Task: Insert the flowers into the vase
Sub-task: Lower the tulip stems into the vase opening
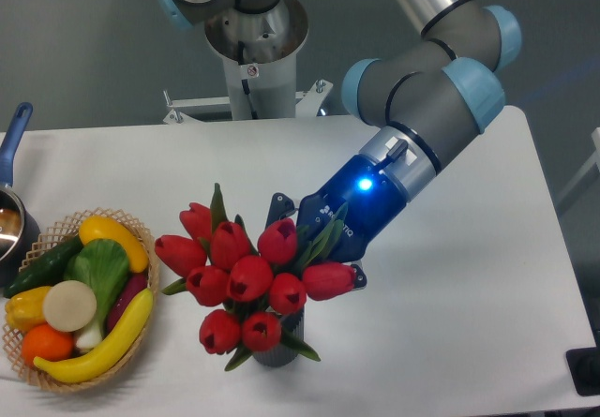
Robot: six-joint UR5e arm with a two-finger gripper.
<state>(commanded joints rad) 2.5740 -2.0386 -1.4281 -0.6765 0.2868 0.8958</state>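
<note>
The flowers (246, 276), a bunch of red tulips with green leaves, hang tilted to the left over the front middle of the table. My gripper (305, 239) holds them from the right, its fingers mostly hidden behind the blooms and leaves. The vase (281, 337), dark grey and ribbed, stands directly under the bunch; only its lower right side shows below the blooms. The stems and the vase's mouth are hidden, so I cannot tell whether the stems are inside.
A wicker basket (145, 281) of vegetables and fruit sits at the left front. A blue-handled pot (13, 192) is at the far left edge. The arm's base (253, 37) stands behind the table.
</note>
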